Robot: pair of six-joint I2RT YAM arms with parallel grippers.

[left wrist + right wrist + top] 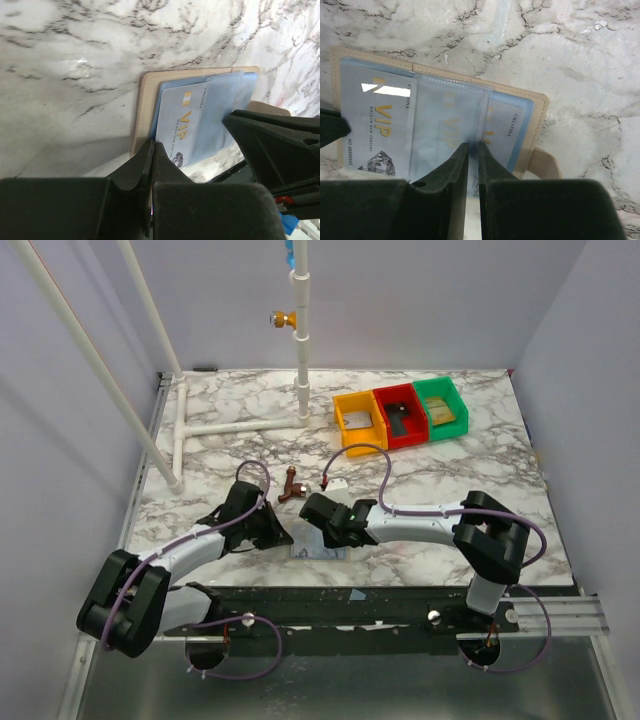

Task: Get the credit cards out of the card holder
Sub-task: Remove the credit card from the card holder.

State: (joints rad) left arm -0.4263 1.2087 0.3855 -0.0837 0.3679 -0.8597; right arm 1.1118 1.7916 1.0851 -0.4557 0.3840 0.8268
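While lying open at near edge of marble table: card holder, VIP card under clear sleeves. Left gripper fingers pressed together at holder's left end. Right gripper fingers almost together over sleeve; pinching or not, cannot tell.

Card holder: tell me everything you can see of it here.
The card holder lies open and flat on the marble table, near its front edge between the arms. It has a tan leather-like cover with a closing tab and clear bluish plastic sleeves holding pale VIP cards. The left gripper pinches one edge, the right gripper a sleeve's edge.
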